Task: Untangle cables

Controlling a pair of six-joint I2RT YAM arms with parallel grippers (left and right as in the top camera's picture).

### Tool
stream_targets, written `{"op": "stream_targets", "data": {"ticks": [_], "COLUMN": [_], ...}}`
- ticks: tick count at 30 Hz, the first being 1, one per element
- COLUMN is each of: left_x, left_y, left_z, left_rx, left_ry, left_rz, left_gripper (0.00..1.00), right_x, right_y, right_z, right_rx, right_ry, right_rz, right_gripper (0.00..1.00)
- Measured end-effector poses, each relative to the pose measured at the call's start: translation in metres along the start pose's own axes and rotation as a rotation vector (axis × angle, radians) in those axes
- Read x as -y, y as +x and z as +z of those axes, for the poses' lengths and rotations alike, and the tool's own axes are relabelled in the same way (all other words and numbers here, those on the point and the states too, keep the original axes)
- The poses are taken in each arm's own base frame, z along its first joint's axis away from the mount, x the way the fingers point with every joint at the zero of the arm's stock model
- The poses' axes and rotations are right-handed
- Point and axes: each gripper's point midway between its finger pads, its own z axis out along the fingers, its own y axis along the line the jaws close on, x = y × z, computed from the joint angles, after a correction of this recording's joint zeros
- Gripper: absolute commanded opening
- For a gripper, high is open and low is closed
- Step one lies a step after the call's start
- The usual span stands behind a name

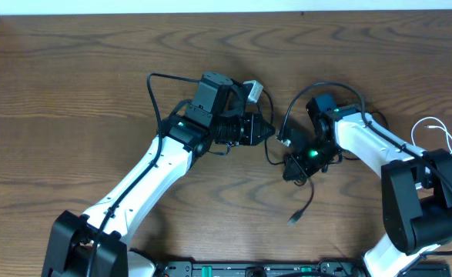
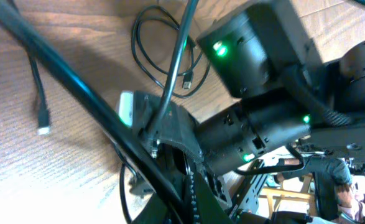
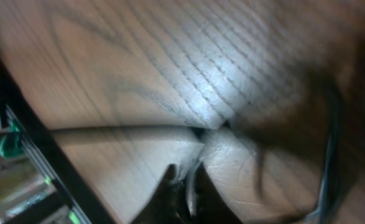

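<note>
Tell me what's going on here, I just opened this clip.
Two robot arms are working on a tangle of thin black cables at the middle of the wooden table. The left gripper and right gripper sit close together at the tangle, both shut; the blurred wrist views don't show whether either pinches a cord. One plug end trails toward the front edge. A white cable lies apart at the far right, untouched.

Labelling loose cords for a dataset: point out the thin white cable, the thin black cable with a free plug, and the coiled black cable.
Thin white cable (image 1: 432, 121): overhead view, its upper curve.
Thin black cable (image 1: 294, 220): overhead view, its free plug end.
Coiled black cable (image 2: 137, 55): left wrist view, loop's left side.
</note>
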Motion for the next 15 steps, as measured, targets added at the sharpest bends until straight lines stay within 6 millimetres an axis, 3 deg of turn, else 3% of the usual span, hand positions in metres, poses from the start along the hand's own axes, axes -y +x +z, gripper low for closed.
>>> {"op": "stream_targets", "data": {"ticks": [1, 2, 4, 7, 10, 15], "left_x": [-0.001, -0.001, -0.003, -0.007, -0.018, -0.035], "left_y": [-0.001, -0.001, -0.002, 0.002, 0.013, 0.023], "left_z": [0.0, 0.0, 0.0, 0.0, -0.001, -0.006], "left_rx": [0.004, 0.006, 0.012, -0.002, -0.036, -0.07], "left_ry": [-0.003, -0.008, -0.02, -0.035, -0.085, -0.152], "left_rz": [0.001, 0.001, 0.002, -0.013, -0.054, -0.096], "left_gripper": [0.13, 0.38, 0.52, 0.61, 0.61, 0.58], "right_x": [-0.002, -0.005, -0.011, -0.026, -0.037, -0.047], "right_y": [0.0, -0.002, -0.008, -0.02, -0.03, -0.049], "right_z": [0.001, 0.001, 0.0, -0.006, -0.018, -0.063], "right_rx": [0.002, 0.013, 0.042, 0.114, 0.188, 0.39], "right_ry": [-0.012, -0.031, -0.071, -0.183, -0.298, -0.543], "right_rz": [0.002, -0.001, -0.01, -0.016, -0.007, 0.02], "right_gripper": [0.01, 0.01, 0.01, 0.01, 0.01, 0.01]}}
